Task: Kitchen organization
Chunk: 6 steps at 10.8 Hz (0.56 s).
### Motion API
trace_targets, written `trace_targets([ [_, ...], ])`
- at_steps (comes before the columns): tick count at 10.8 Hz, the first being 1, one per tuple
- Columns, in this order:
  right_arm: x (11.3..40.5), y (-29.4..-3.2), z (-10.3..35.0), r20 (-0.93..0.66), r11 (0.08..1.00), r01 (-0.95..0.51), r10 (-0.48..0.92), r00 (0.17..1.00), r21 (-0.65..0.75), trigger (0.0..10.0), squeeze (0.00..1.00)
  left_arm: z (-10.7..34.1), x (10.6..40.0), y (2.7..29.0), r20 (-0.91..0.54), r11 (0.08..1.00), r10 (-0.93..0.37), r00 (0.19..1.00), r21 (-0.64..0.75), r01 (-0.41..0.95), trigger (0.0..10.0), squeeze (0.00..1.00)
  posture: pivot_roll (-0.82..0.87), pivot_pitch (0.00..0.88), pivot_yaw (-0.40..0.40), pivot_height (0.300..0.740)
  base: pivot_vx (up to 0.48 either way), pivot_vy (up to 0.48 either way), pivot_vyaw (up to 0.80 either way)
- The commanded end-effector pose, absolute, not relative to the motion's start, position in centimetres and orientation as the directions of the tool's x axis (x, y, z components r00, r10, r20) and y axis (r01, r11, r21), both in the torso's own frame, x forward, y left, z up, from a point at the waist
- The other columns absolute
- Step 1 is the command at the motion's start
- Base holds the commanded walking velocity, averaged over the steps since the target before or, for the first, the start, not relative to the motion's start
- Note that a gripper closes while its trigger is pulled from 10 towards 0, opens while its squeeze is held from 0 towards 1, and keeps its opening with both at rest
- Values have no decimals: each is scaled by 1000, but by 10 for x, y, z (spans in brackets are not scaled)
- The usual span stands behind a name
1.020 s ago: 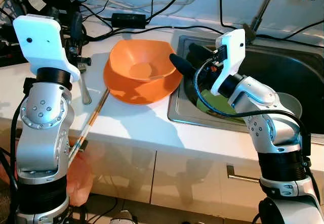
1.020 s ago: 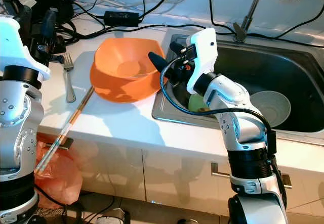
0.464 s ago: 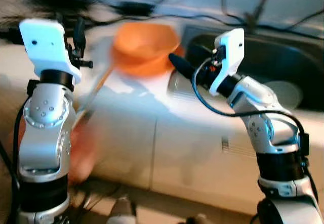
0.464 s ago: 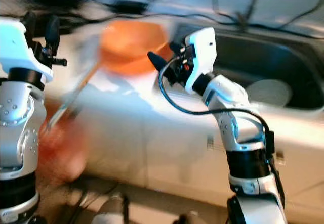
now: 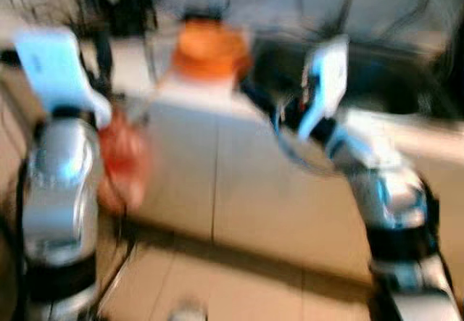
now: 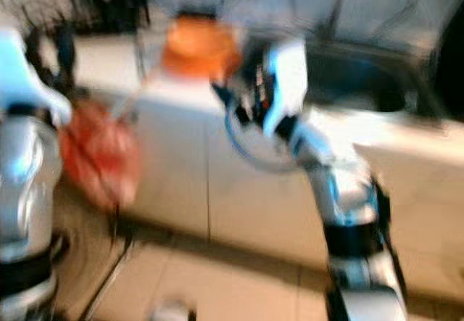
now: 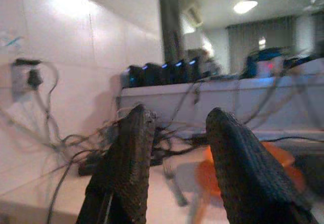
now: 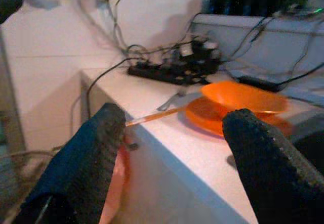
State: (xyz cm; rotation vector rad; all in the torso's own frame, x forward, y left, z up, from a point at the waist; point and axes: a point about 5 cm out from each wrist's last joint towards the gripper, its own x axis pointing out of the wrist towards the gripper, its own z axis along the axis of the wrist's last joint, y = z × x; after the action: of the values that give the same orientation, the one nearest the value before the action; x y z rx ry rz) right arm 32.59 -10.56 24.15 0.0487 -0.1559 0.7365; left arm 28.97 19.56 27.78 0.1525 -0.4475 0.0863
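Note:
The head views are blurred by motion. An orange bowl (image 5: 206,46) sits on an orange plate (image 8: 223,119) on the white counter (image 8: 167,138), left of the dark sink (image 5: 377,74). A fork (image 8: 174,100) and a chopstick (image 8: 152,117) lie on the counter beside the plate. My right gripper (image 8: 177,115) is open and empty, held in the air in front of the counter and pointing at the bowl. My left gripper (image 7: 179,118) is also open and empty, raised near the counter's left end with the bowl (image 7: 273,155) beyond it.
An orange plastic bag (image 5: 119,158) hangs at the cabinet front below the counter's left end. A power strip (image 8: 172,72) and tangled cables lie along the tiled back wall. White cabinet doors (image 5: 239,176) and floor lie below the counter.
The whole picture has shifted and blurred: the counter, bowl and sink now sit higher and farther, with more cabinet and floor showing. Both arms keep their raised pose.

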Motion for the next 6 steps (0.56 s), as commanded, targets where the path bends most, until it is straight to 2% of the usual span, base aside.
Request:
trace_targets([
  [1,326,-107,245,171,742,-671,662,730,-7,10000,0,276,291,195,420,985,50,906,130,-115,10000,0,190,54,-37,740,0,255,0],
  [3,325,-106,245,169,739,-674,665,728,-4,10000,0,275,292,198,412,985,69,908,117,-128,10000,0,190,55,-39,740,0,341,0],
  [6,325,-103,245,168,735,-678,668,725,1,10000,0,269,293,199,394,988,78,916,93,-125,10000,0,187,58,-44,740,0,0,0],
])
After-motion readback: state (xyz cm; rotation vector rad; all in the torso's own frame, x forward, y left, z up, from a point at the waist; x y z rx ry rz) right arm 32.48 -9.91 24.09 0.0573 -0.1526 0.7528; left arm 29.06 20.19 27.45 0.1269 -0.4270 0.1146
